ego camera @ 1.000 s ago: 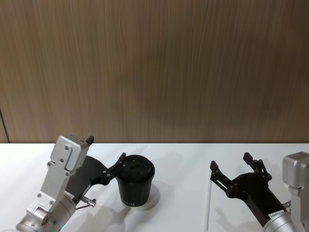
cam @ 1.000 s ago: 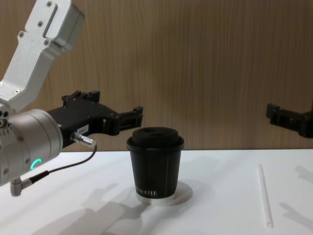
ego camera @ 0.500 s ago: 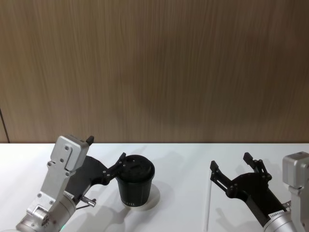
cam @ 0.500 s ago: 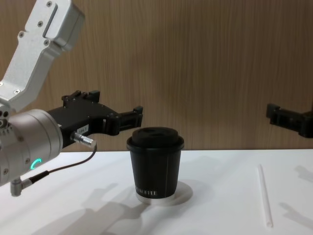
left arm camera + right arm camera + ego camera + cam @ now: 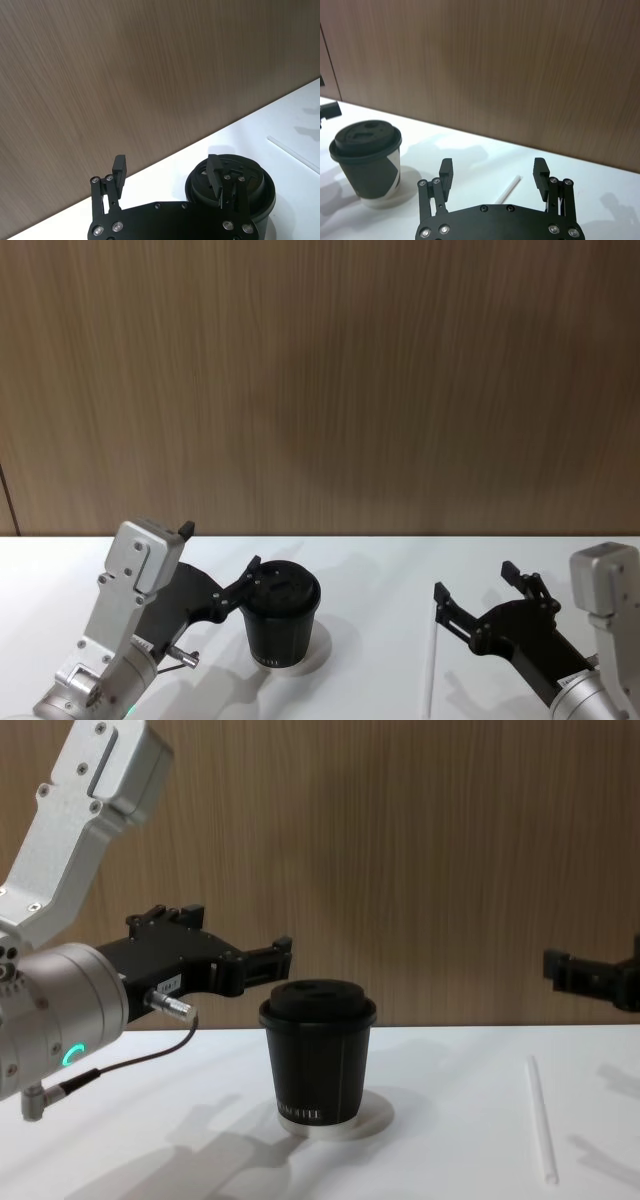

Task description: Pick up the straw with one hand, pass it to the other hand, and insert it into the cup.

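Note:
The black cup (image 5: pixel 282 625) with its domed lid stands on the white table, left of centre, also in the chest view as cup (image 5: pixel 318 1055). My left gripper (image 5: pixel 222 552) hovers open just left of the cup's lid, one fingertip beside the rim, as the left wrist view shows (image 5: pixel 166 167). The white straw (image 5: pixel 432 665) lies flat on the table to the right, also seen as straw (image 5: pixel 541 1118). My right gripper (image 5: pixel 475 582) hangs open above and slightly right of the straw, which lies between the fingers in the right wrist view (image 5: pixel 508 189).
A white band runs round the bottom of the cup. A wooden wall (image 5: pixel 320 390) closes the back of the table. A dark cable (image 5: pixel 130 1060) loops from my left wrist over the table. Bare white tabletop (image 5: pixel 450 1100) lies between cup and straw.
My right gripper has sunk a little toward the table above the straw. The left gripper, cup and straw have not moved.

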Robot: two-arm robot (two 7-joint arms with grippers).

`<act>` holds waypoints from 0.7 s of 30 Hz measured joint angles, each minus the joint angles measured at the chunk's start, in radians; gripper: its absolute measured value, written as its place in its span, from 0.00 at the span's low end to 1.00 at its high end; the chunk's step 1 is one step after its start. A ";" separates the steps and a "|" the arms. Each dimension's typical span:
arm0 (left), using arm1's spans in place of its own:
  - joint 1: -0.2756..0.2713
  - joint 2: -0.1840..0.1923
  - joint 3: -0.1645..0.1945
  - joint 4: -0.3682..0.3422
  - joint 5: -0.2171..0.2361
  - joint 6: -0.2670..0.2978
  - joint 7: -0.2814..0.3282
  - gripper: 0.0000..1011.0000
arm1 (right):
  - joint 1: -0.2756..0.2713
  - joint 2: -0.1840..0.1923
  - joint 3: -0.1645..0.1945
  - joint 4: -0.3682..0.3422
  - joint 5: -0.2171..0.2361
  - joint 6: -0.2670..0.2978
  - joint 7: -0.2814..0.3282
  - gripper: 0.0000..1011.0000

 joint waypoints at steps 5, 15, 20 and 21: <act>0.000 0.000 0.000 0.000 0.000 0.000 0.000 0.99 | 0.011 0.015 -0.001 -0.016 0.000 0.085 0.011 0.99; 0.000 0.000 0.000 0.000 0.000 0.000 0.000 0.99 | 0.038 0.018 -0.007 -0.019 0.018 0.246 0.028 0.99; 0.000 0.000 0.000 0.000 0.000 0.000 0.000 0.99 | 0.059 0.004 -0.014 0.002 0.031 0.318 0.034 0.99; 0.000 0.000 0.000 0.000 0.000 0.000 0.000 0.99 | 0.061 0.002 -0.015 0.005 0.032 0.327 0.035 0.99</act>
